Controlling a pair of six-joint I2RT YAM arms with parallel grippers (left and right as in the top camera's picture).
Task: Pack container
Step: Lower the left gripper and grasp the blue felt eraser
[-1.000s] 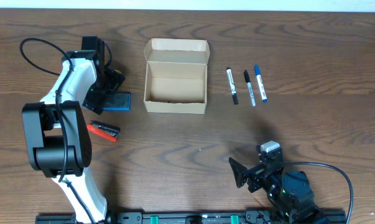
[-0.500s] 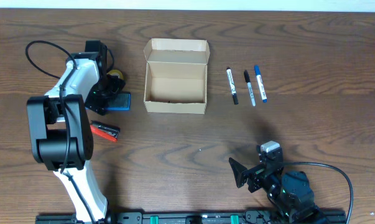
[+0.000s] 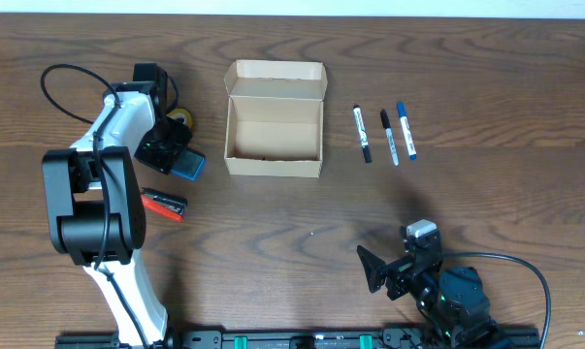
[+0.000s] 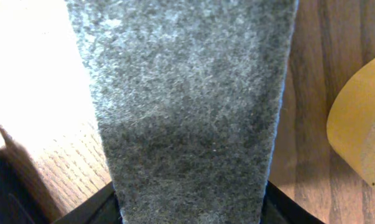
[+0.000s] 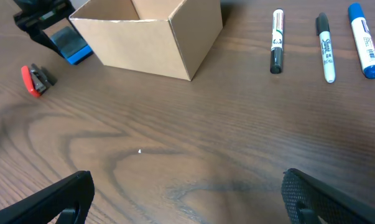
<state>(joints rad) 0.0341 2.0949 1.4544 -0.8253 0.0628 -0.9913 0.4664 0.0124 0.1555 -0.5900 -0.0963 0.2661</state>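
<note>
Open container (image 3: 274, 136) mid-table; 3 markers (image 3: 390, 138) to its right; left gripper (image 3: 172, 155) grips tilted blue eraser (image 3: 188, 166).

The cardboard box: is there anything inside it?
Seen from overhead, the box is open and its floor looks bare except for a few dark specks by the front wall, too small to identify. The three markers lie outside it. In the right wrist view its walls hide the inside.

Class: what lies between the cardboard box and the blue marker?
Two black markers, side by side, right of the box; the overhead view shows them.
</note>
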